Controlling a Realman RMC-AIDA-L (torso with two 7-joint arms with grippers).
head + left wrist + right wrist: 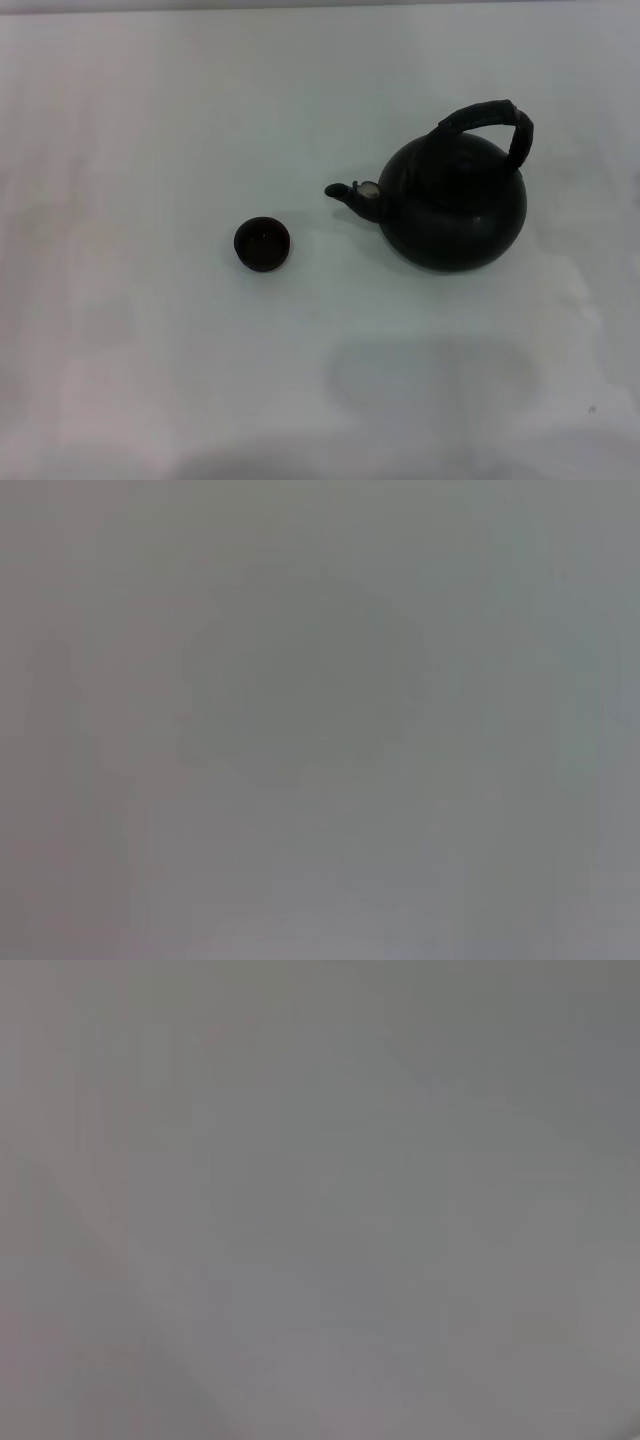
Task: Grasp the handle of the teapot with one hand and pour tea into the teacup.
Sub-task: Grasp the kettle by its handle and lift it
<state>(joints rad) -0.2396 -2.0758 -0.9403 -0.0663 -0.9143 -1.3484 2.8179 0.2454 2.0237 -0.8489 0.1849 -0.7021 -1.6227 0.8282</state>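
The large round black teapot point(455, 205) stands upright on the white table point(150, 120), right of centre in the head view. Its short spout point(350, 194), with a pale mark near the base, points left toward the teacup. The thick black arched handle point(495, 122) rises over its top, leaning to the right. The small dark brown-black teacup point(263, 243) stands to the left of the spout, apart from it. Neither gripper shows in any view. Both wrist views show only a plain grey surface.
The white table fills the head view, with a faint shadow point(430, 385) on it near the front, below the teapot.
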